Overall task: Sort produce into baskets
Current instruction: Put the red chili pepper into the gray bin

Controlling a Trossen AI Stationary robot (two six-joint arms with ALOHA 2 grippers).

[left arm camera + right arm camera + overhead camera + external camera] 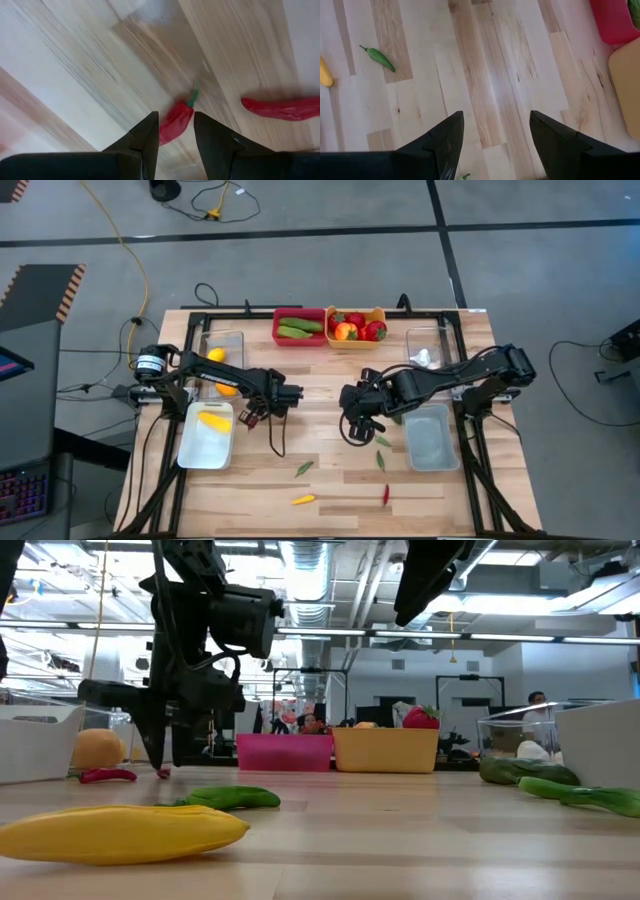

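Note:
My left gripper (247, 418) is low over the table, between the left white tray (190, 452) and the table's middle. It is open by a narrow gap, and its fingers stand on either side of a small red chili (176, 121) that lies on the wood. A second red chili (282, 108) lies beside it. My right gripper (356, 418) is open and empty above bare wood right of centre (492, 127). The red bin (298, 327) holds green cucumbers. The orange-yellow bin (357, 327) holds red pieces.
Loose chilies lie near the front edge: green (304, 468), green (381, 462), yellow (303, 500), red (386, 494). The left clear tub (236, 338) holds orange pieces and the right one (428, 338) holds white garlic. The left white tray holds a yellow piece (214, 421). A second white tray (432, 442) stands on the right.

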